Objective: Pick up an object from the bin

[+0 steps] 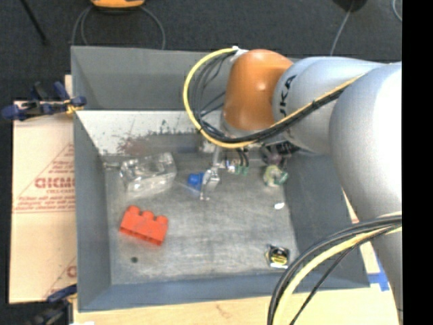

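A KUKA arm [338,107], its wrist capped by an orange cover [254,90] and looped with yellow and black cables [193,114], reaches from the right into a grey metal bin [91,202] of loose odds and ends. Its claw [208,185] hangs low over the bin floor, roughly midway between the left and right walls and closer to the far wall than to the near edge. Just beside the claw, on the side towards the left wall, lies a small blue piece [195,180]. Whether the two touch cannot be told, nor whether the claw is spread or pressed together.

Further towards the far-left corner, a crumpled clear plastic wrapper [147,170] rests on the floor, near the blue piece. A red building brick [143,224] with raised studs lies towards the near-left corner, well apart from the claw. By the right wall, a small green-and-white piece [274,176] sits beneath the arm, with a white scrap [279,206] near it on the side towards the near edge. A yellow-and-black piece [277,254] lies in the near-right corner.
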Robot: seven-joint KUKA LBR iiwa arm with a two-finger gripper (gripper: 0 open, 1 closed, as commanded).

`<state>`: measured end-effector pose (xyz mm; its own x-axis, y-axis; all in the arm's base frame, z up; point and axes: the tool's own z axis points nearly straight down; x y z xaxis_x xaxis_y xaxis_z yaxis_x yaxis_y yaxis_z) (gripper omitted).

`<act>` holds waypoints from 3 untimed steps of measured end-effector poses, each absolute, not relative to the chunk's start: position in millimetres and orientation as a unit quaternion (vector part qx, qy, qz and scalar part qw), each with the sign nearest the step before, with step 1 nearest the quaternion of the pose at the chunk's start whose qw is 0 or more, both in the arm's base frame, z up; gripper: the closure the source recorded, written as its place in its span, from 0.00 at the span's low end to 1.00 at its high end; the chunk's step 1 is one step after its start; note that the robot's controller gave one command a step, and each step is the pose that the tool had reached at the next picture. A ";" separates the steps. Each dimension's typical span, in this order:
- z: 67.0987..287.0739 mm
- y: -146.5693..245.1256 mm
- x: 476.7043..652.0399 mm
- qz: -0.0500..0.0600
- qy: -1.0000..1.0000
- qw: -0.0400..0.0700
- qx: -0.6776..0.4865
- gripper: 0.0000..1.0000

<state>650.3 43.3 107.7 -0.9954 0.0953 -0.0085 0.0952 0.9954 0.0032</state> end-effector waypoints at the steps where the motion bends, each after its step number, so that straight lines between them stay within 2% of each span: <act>1: 77.0 46.1 655.0 0.002 0.996 0.001 0.093 0.00; 2: 78.8 46.0 655.3 0.001 0.996 -0.001 0.092 0.00; 3: 80.0 45.7 657.6 0.001 0.996 0.004 0.092 1.00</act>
<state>657.6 45.7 80.0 -0.9829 0.1839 -0.0086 0.1839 0.9829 0.0038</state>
